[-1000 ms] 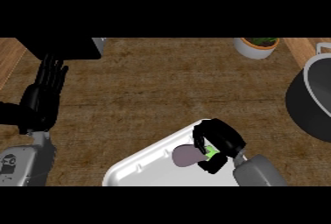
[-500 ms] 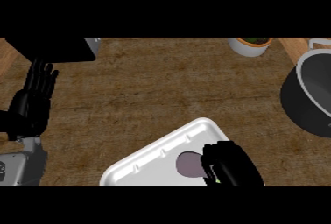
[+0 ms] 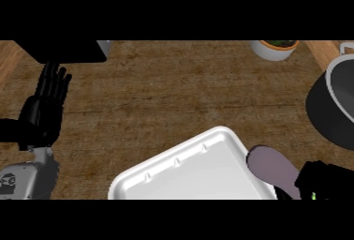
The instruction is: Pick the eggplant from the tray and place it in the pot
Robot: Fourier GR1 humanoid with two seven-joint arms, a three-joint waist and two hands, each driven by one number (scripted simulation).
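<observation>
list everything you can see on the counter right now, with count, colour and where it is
counter: one, brown wood grain, fills the view
tray: one, white, lower middle, set at an angle
eggplant: one, purple, past the tray's right edge, held up by the right hand
pot: one, dark grey with a pale rim, right edge, partly cut off
small pot with a plant: one, white with green, top right
dark box: one, black, top left
left hand: one, black, left side, fingers straight, resting
right hand: one, black, lower right, curled round the eggplant's lower end
</observation>
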